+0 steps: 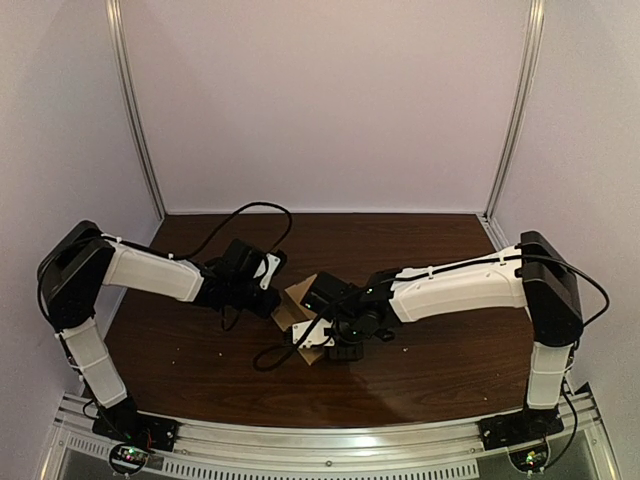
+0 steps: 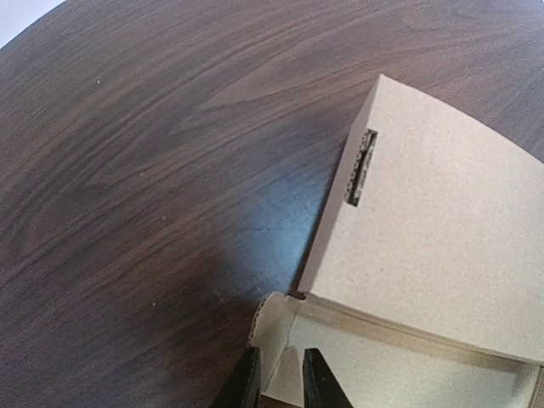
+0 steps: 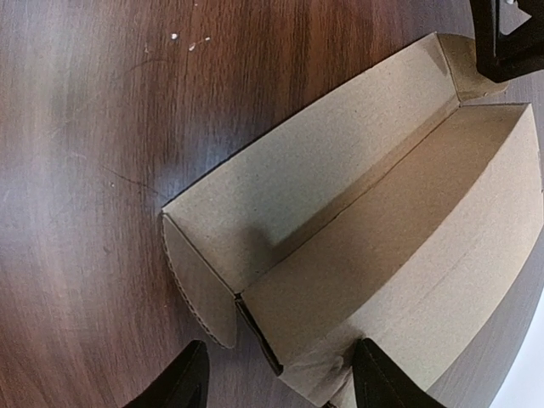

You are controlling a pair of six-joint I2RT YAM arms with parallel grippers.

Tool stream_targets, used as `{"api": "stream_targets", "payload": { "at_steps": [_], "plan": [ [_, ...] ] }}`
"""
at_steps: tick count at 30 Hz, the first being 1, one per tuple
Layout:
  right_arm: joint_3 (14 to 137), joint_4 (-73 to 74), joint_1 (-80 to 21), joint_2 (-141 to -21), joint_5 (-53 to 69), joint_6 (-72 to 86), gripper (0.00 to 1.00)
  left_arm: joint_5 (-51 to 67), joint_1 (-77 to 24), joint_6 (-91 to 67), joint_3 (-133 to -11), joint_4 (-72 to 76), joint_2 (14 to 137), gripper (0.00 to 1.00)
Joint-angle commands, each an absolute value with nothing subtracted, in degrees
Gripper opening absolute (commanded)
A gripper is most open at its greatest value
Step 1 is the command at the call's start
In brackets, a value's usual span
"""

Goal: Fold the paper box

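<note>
Paper box (image 3: 340,212) — likely light, stiff yet easily creased — is best held by a wall edge (my left gripper (image 2: 280,382) pinches one at six o'clock), right gripper (image 3: 282,374) spread wide.

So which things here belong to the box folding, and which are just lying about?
For the job: paper box; left gripper, pinching one end wall; right gripper, open astride the other end.
Lying about: pale crumbs on the table.
</note>
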State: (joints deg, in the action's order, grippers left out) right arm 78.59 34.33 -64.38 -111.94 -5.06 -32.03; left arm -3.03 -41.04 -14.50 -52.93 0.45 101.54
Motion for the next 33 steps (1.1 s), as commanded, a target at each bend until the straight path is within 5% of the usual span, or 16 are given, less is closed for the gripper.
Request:
{"api": "stream_targets", "payload": {
  "at_steps": [1,15,25,28,33],
  "plan": [
    [75.0,40.2,-63.9,-115.7,-3.3,-30.5,0.59,-1.1,-39.6,-14.0,-51.5,4.8,102.0,0.19],
    [75.2,38.8,-63.8,-111.5,-8.6,-35.1,0.64,4.8,-37.4,-13.4,-51.1,5.8,103.6,0.17],
    [77.8,44.4,-62.7,-101.7,-3.7,-38.9,0.7,2.4,-37.0,-12.7,-50.7,2.7,99.8,0.33],
    [78.2,43.9,-61.7,-100.1,-2.8,-37.8,0.98,3.8,-36.8,-12.8,-50.9,3.4,101.2,0.34],
    [79.3,39.1,-57.0,-97.1,-5.6,-29.4,1.0,5.8,-36.8,-12.4,-51.1,4.0,102.6,0.34]
  ]
}}
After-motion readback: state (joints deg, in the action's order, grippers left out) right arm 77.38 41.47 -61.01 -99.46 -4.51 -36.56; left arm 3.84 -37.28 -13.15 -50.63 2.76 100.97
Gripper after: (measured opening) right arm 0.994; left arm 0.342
